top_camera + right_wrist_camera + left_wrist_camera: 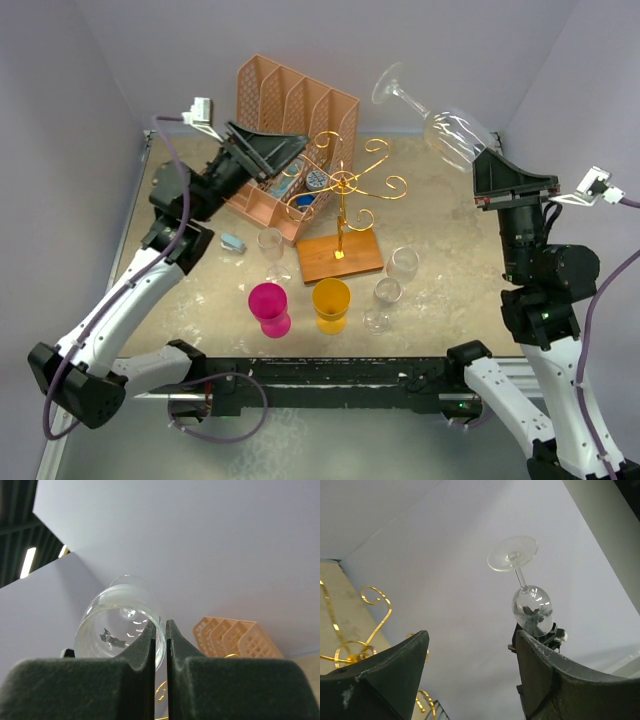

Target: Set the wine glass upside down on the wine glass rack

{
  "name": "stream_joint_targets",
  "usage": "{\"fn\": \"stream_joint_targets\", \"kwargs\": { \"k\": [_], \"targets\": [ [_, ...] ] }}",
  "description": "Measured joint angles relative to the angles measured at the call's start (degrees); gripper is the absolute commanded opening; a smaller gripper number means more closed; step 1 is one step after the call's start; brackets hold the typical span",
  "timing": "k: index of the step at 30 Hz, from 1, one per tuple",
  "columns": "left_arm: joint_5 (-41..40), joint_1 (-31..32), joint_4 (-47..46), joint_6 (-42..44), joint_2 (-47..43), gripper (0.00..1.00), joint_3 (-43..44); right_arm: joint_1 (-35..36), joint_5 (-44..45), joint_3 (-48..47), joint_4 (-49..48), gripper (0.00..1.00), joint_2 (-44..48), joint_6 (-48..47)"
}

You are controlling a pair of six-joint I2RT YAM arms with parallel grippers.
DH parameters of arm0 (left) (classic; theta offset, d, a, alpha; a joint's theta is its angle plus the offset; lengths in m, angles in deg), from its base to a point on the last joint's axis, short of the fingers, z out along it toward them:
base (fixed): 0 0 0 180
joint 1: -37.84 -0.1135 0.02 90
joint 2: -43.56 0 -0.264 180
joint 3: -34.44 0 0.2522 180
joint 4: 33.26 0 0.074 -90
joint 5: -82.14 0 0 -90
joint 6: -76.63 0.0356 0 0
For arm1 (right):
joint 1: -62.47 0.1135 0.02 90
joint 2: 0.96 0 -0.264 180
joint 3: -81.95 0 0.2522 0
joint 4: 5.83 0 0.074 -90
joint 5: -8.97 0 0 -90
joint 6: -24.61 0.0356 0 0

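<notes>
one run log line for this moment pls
right gripper: shut on wine glass rim, held aloft tilted, foot up | left gripper: open, empty | wine glass rack: no glass on it yet

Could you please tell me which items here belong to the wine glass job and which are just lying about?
Job: wine glass, wine glass rack, right gripper holding the glass.
Lying about: peach organizer, pink cup, yellow cup, small clear glasses.

Clear glossy wine glass (pixel 452 135); gold wire rack (pixel 343 182) w/ wood base (pixel 340 258).
</notes>
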Motion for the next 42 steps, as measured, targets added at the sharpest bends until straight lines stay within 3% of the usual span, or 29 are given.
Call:
{"fn": "stream_joint_targets", "kwargs": {
  "k": [9, 17, 20, 28, 33, 36, 42],
  "targets": [
    [-18.9, 17.3, -13.1, -0.3, 5.0, 0.60, 0.0, 0.0, -8.5, 0.4, -7.0, 0.00, -1.9, 7.2],
    [-31.8, 27.9, -22.2, 7.8, 7.6, 0.58, 1.3, 0.0, -13.3, 1.3, -11.7, 0.00, -5.4, 12.5],
    [-34.1, 29.7, -24.8, 10.3, 10.0, 0.50, 3.7, 0.0, -15.1, 1.3, -13.3, 0.00, -7.1, 14.3],
    [-38.8, 31.6, -26.8, 16.9, 13.2, 0.43, 5.7, 0.0, -21.5, 1.3, -15.5, 0.00, -10.8, 16.2],
    [-40.1, 31.6, -28.8, 17.8, 13.6, 0.22, 6.3, 0.0, -25.5, 1.3, -17.1, 0.00, -12.0, 17.2],
    [-40.7, 31.7, -29.4, 18.3, 13.7, 0.14, 6.3, 0.0, -27.0, 1.3, -18.5, 0.00, -12.1, 17.6],
    [-41.1, 32.4, -31.6, 18.7, 14.0, 0.12, 6.5, 0.0, -29.7, 1.3, -20.8, 0.00, -12.5, 17.7]
  ]
}}
